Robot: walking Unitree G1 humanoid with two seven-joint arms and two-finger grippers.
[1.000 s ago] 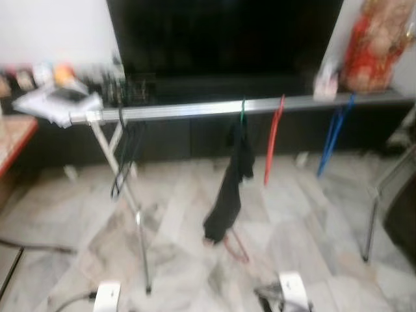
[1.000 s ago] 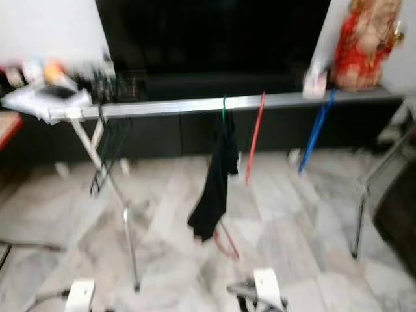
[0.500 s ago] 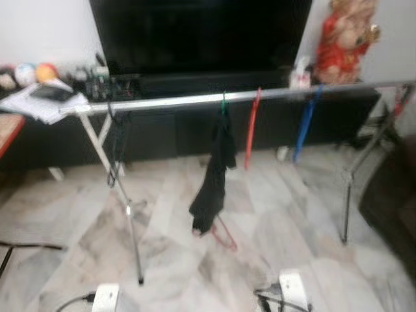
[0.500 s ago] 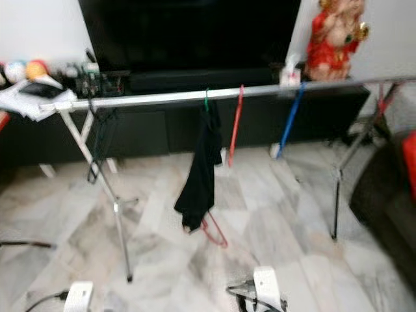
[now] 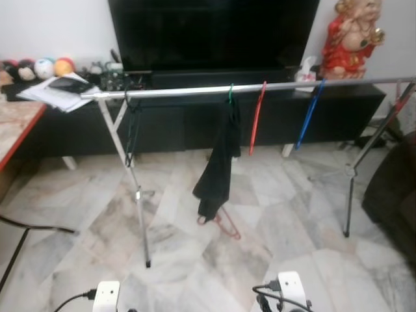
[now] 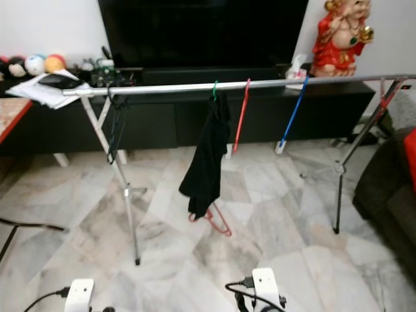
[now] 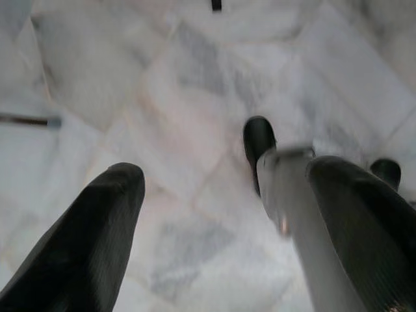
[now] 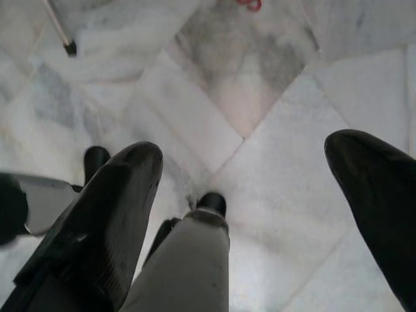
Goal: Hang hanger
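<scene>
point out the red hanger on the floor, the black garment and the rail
red hanger (image 5: 224,224), left eye view, its lower arm.
black garment (image 5: 218,175), left eye view, mid cloth.
rail (image 5: 182,91), left eye view, bare bar.

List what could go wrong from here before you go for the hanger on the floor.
The red hanger on the floor lies partly under the hanging black garment, so a reach may snag the cloth. The rack leg and black cable stand near the path. Both grippers, left and right, hang open and low.
</scene>
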